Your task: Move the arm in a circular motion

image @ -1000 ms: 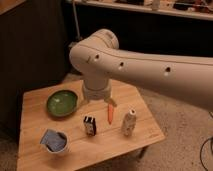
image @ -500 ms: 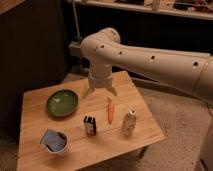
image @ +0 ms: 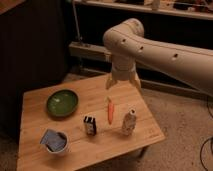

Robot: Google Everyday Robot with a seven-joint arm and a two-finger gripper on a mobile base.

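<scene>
Single view. Position: raised, off the near side of the wooden surface [image: 35, 120], facing obliquely down and across it toward the dark wall at the top of the frame. Range: middling; nearly the whole surface fills the lower left and centre. The arm [image: 165, 50] enters from the right edge. Gripper [image: 123, 85]: upper centre, above the surface's far edge, jaws apart, pointing down.

One desk [image: 95, 150] is carrying five things: one green bowl [image: 62, 102] at ten o'clock, one carrot [image: 110, 111] at two o'clock, one small dark carton [image: 90, 125] at the centre, one pale bottle [image: 129, 122] at three o'clock and one cup [image: 55, 141] at eight o'clock. One arm [image: 165, 52] is reaching in, its single pair of jaws hanging over the desk's one o'clock edge.
</scene>
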